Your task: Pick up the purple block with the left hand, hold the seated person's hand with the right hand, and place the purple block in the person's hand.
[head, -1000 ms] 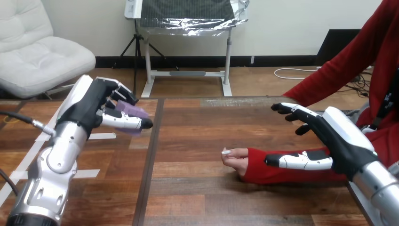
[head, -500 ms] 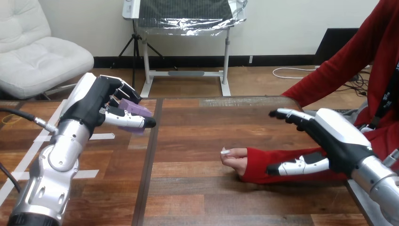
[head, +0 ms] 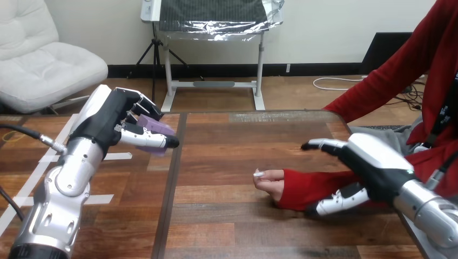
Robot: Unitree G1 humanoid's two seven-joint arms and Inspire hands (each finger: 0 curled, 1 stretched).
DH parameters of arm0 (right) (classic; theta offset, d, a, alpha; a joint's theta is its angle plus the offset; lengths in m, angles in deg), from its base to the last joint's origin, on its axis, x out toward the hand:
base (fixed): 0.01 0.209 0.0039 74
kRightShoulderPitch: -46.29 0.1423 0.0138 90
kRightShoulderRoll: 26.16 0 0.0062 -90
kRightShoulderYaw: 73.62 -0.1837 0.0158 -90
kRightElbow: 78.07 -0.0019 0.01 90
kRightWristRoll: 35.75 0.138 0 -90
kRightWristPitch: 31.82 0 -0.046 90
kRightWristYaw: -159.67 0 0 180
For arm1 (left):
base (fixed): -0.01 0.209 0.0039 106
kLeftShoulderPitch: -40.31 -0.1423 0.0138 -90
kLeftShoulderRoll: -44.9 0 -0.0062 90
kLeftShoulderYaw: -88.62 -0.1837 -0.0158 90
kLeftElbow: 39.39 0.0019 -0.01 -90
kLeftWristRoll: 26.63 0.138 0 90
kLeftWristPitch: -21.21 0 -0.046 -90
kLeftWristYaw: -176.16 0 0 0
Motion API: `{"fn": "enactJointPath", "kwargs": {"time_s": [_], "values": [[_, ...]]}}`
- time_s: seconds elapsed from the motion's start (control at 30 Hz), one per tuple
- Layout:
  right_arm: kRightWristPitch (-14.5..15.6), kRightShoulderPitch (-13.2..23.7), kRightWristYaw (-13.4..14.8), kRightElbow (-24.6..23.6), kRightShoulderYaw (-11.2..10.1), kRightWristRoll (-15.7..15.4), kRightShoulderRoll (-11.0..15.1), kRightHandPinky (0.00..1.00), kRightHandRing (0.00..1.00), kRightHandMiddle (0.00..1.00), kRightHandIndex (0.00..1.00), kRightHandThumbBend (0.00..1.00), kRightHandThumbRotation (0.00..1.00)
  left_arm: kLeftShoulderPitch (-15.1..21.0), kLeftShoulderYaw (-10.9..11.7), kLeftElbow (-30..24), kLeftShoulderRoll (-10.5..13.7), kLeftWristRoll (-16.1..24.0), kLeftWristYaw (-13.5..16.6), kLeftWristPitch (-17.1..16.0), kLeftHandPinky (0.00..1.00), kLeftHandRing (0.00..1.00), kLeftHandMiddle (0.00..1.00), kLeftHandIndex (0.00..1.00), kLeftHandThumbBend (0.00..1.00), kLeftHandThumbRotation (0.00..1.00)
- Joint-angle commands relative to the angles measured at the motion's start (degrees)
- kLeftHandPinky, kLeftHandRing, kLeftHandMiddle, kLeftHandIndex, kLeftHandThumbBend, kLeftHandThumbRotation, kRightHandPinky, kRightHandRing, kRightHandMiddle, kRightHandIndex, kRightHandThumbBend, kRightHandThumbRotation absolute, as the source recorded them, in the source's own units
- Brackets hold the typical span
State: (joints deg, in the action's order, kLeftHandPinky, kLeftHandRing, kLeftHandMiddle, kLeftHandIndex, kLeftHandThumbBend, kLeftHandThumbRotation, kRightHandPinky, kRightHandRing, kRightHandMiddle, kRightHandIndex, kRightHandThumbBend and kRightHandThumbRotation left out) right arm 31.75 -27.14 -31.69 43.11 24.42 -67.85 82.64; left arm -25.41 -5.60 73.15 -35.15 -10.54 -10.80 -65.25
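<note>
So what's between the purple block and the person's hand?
Just bare table lies between the purple block and the person's hand, in the head view.

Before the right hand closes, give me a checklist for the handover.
1. The left hand curled round the purple block: ok.
2. The right hand over the red sleeve: ok.
3. The right hand curled round that sleeve: not ok, open.
4. The person's hand resting on the wooden table: ok.
5. Its palm open to receive: not ok, fingers curled.
6. The purple block above that hand: not ok, far aside.
</note>
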Motion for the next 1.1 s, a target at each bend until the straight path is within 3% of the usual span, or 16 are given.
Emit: {"fn": "enactJointPath", "kwargs": {"time_s": [0.0, 0.3, 0.57, 0.77, 1.07], "values": [[-0.13, 6.66, -0.23, 2.63, 1.44, -0.71, 1.53, 0.86, 0.88, 0.88, 0.86, 1.0, 0.37, 2.9, 1.12, -2.73, -0.15, -0.63, -0.05, 0.42, 0.3, 0.35, 0.39, 0.42, 0.84, 0.0], [-1.48, 8.83, 0.96, 7.5, 3.83, -1.94, 1.07, 0.81, 0.84, 0.86, 0.84, 1.0, 0.34, 2.91, 0.93, -3.09, 0.02, -0.38, -0.36, 0.83, 0.33, 0.37, 0.41, 0.42, 0.83, 0.0], [-1.66, 10.24, 1.74, 10.78, 5.43, -2.62, 0.39, 0.75, 0.81, 0.83, 0.82, 1.0, 0.33, 2.88, 1.19, -2.8, 0.06, -0.79, -0.35, -0.12, 0.28, 0.33, 0.38, 0.42, 0.84, 0.0], [0.16, 10.64, 1.95, 11.39, 6.66, -3.38, -0.11, 0.71, 0.79, 0.81, 0.8, 1.0, 0.29, 2.96, 1.18, -2.3, 0.24, -0.82, -0.4, -1.04, 0.27, 0.32, 0.37, 0.41, 0.84, 0.0], [0.63, 11.31, 4.77, 13.02, 8.77, -5.52, -0.59, 0.64, 0.72, 0.75, 0.76, 1.0, 0.26, 3.03, 1.36, -2.01, 0.16, -0.97, -0.44, -1.11, 0.26, 0.31, 0.36, 0.41, 0.85, 0.0]]}}
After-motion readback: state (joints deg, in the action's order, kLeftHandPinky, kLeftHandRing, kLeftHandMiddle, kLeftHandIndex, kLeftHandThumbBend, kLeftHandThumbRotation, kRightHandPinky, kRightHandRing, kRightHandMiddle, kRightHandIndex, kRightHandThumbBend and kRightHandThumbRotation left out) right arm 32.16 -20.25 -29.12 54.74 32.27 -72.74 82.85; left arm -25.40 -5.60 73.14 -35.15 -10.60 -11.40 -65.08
